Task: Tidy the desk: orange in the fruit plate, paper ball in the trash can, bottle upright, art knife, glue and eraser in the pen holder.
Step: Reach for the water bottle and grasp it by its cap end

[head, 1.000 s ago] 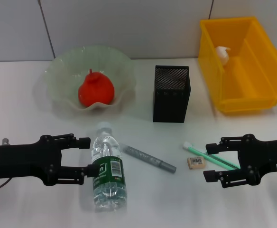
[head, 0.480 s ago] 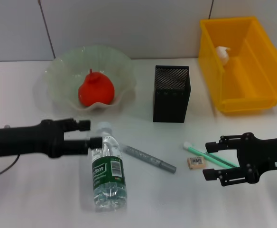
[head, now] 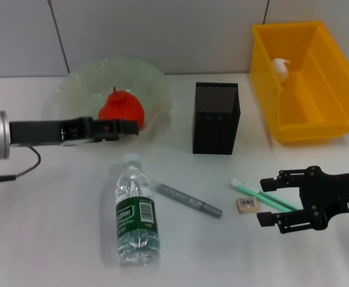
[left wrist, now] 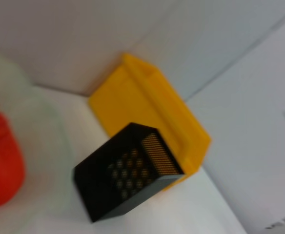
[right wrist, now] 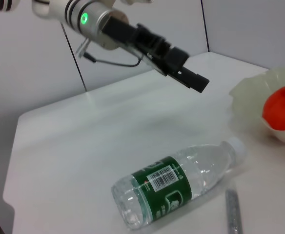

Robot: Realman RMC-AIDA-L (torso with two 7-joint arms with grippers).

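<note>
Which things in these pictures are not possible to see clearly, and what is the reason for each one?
- Pen holder, head view: its mesh walls hide the inside, so any contents are unknown.
- Eraser, head view: label too small to read.
- Left hand, head view: seen edge-on before the orange, so its opening is unclear.
- Trash can, left wrist view: blurred, and the holder covers part of it.
- Bottle, right wrist view: label print unreadable.

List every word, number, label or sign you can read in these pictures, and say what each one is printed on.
None can be read for certain.
Bottle: green label with white brand lettering and a barcode, too blurred to read.
Eraser: barcode label, too small to read.
Right end effector: small white tag on its arm, too small to read.
</note>
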